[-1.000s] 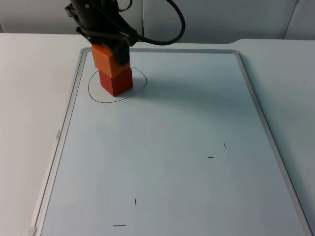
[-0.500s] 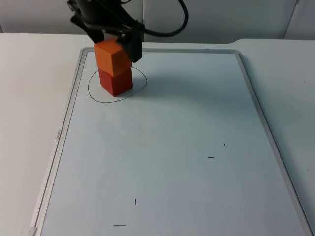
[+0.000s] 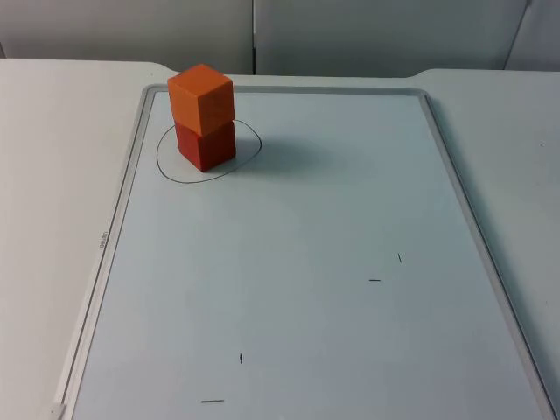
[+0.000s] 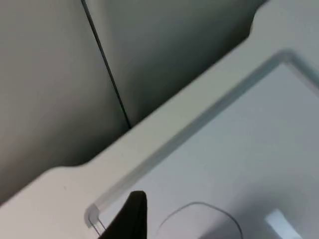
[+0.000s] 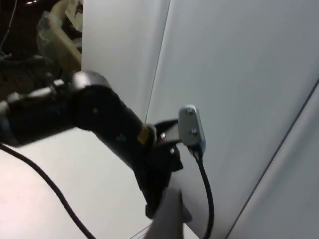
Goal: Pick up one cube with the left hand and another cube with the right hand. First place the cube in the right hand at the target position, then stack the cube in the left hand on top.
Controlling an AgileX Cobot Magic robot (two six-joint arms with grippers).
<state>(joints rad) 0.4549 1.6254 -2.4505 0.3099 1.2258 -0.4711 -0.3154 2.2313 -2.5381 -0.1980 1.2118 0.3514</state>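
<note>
white table top (image 3: 52, 131), running back to a grey partition wall (image 3: 367, 31): plenty of bare surface on every side. whiteboard tray (image 3: 131, 188), flat on the table, raised grey frame all round, a few short pen ticks on its surface; most of the board is open room for travel. drawn circle (image 3: 249, 131), the target mark, near the board's far left corner, close to the frame and to the wall behind. red cube (image 3: 207, 147), seated inside the circle. orange cube (image 3: 201, 98), resting on top of the red cube, turned a little off square from it and seeming to overhang slightly toward the left; the stack stands free, nothing touching it, so the task reads as complete. risk, as a judgement: the twisted, offset top cube has less margin than a flush one, and a jolt to the table or an arm sweeping back low over that corner could tip it. left gripper (image 4: 130, 219), one dark fingertip seen above the circle's pen line and the frame corner; whether it is spread or pressed together cannot be told. right gripper, aimed off toward the wall, state likewise not readable.
</note>
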